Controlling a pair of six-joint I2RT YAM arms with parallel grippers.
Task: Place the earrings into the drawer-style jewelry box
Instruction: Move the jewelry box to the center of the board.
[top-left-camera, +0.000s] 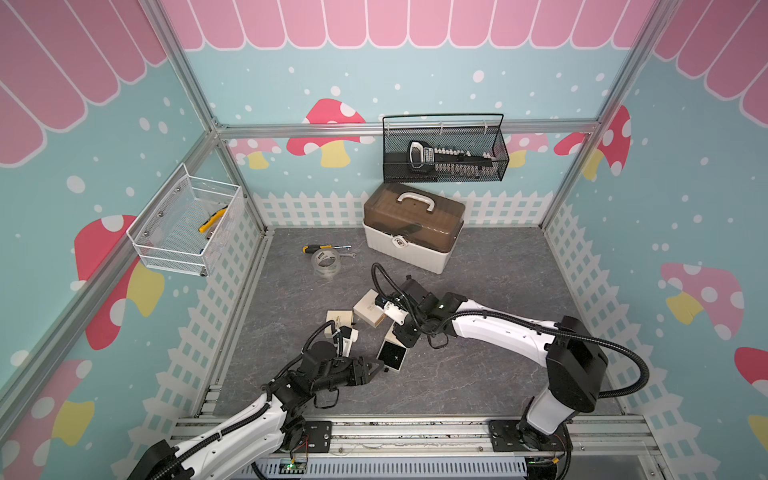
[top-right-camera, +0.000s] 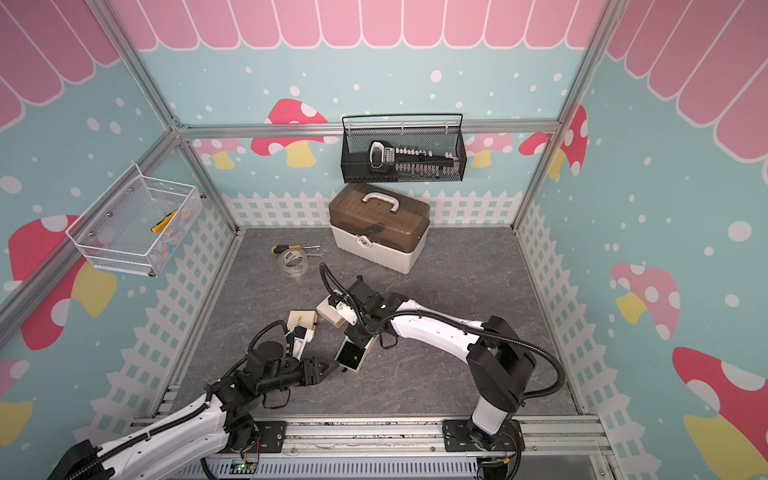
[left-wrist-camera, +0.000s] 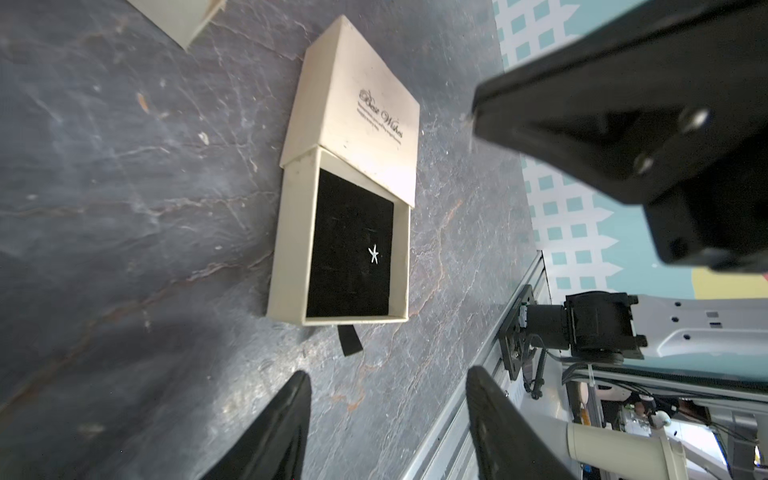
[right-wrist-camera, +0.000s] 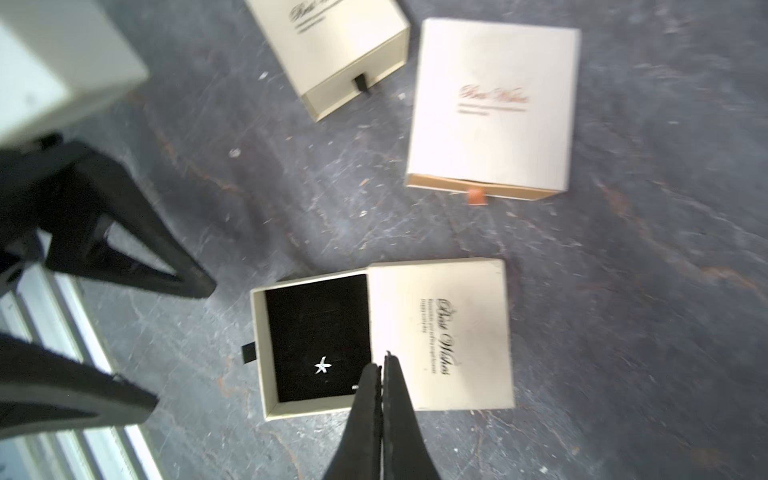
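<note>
An earring (left-wrist-camera: 374, 254), a tiny silver star, lies on the black pad inside the pulled-out drawer (left-wrist-camera: 291, 232) of the jewelry box (left-wrist-camera: 365, 104). It sits toward one side of the pad and touches neither gripper. It shows again in the right wrist view (right-wrist-camera: 322, 366) and as a pale speck in both top views (top-left-camera: 397, 357) (top-right-camera: 355, 358). Only this one earring can be made out for certain. The cream box rests flat on the gray table (top-left-camera: 478, 332), with the drawer roughly half out of its sleeve (right-wrist-camera: 440, 332) and a short black pull tab (left-wrist-camera: 349, 340) sticking out of the drawer's front. The right gripper (right-wrist-camera: 383, 365) hangs over the box with its tips above the line where the sleeve meets the open drawer. Its fingers are pressed tightly together, and whether anything is pinched between them cannot be told. The left gripper (left-wrist-camera: 388, 372) sits low near the tab end of the drawer, just short of it and not touching. Its fingers are spread with nothing between them. Two more cream boxes lie closed farther back on the table, one with a black tab (right-wrist-camera: 332, 45) and one with a brown tab (right-wrist-camera: 494, 104). Well behind them are a roll of clear tape (top-left-camera: 326, 262), a screwdriver (top-left-camera: 318, 248) and a tool case with a brown lid (top-left-camera: 411, 232).
</note>
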